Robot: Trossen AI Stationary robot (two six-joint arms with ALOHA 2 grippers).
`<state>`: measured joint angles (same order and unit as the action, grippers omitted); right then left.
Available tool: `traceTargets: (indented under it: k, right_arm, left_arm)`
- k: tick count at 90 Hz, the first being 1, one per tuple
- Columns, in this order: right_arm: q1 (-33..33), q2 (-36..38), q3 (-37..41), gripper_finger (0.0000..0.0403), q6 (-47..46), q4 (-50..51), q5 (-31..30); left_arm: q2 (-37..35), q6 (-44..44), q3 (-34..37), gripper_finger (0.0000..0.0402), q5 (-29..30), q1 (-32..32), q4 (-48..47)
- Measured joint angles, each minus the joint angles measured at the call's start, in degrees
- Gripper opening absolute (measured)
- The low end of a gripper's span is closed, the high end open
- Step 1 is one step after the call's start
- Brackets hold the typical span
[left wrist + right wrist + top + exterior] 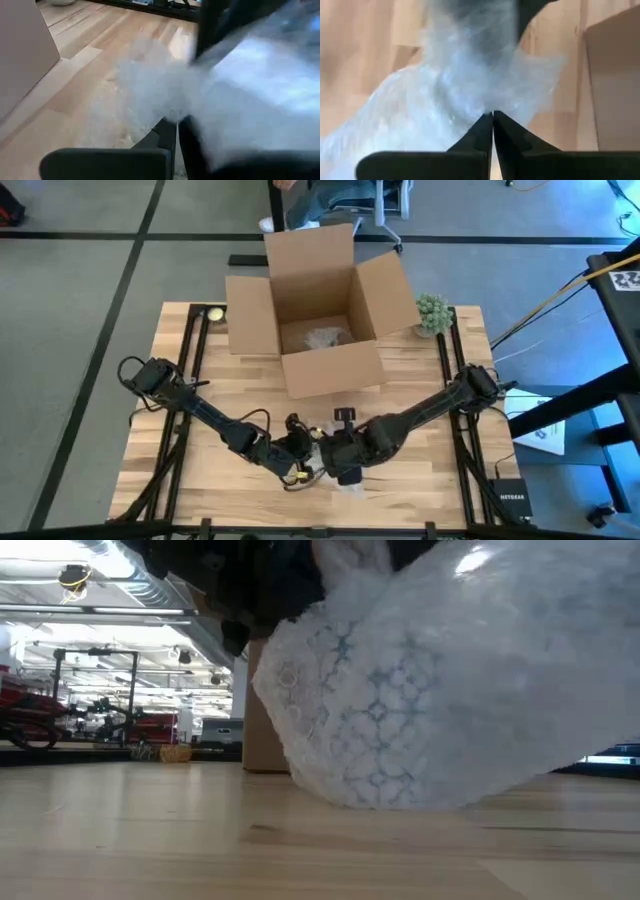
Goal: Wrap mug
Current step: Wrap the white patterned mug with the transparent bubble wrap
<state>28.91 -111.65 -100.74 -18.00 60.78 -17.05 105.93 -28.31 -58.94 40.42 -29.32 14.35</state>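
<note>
Bubble wrap [440, 690] bundle, translucent, bulky, sits at the table's near edge right between both grippers; the mug's blue-green pattern shows through it, but cannot tell how it lies. Bundle bottom touches the wooden table [150, 830] in the low view. Left gripper [177, 122] is pressed against the wrap, fingers drawn together with wrap bunched at the tips; looks pinched on it. Right gripper [493, 116] has its fingertips closed tight together, a fold of wrap gathered just ahead of them, apparently clamped on it. In the high view the two grippers nearly meet, left gripper [292, 450], right gripper [335, 455]. Beyond the grippers, well apart, stands an open cardboard box [320, 310] with some crumpled wrap inside. Small green plant [433, 313] just beside the box's right flap.
</note>
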Motion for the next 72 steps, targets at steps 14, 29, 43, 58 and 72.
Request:
traceTargets:
  k: [14,29,43,58,72]
  right_arm:
    - [3.3,4.6,6.6,0.0001,0.2,-3.8,-2.9]
    - [4.7,14.9,21.7,0.0001,-1.4,-11.5,-7.6]
    - [4.5,24.9,37.6,0.0001,-1.7,-25.5,-10.7]
    - [4.6,30.1,52.4,0.0001,-0.8,-43.5,-10.1]
    - [4.6,29.0,60.0,0.0001,0.3,-55.7,-6.7]
  left_arm:
    - [0.0,0.0,0.0,0.0,0.0,0.0,0.0]
    - [0.0,-0.1,0.0,0.0,-0.2,0.1,0.1]
    - [0.0,-0.2,0.0,0.0,-0.2,0.2,0.3]
    - [-0.1,1.0,0.1,0.0,-0.8,1.0,1.4]
    - [-0.2,1.0,0.1,0.0,-1.5,1.3,1.5]
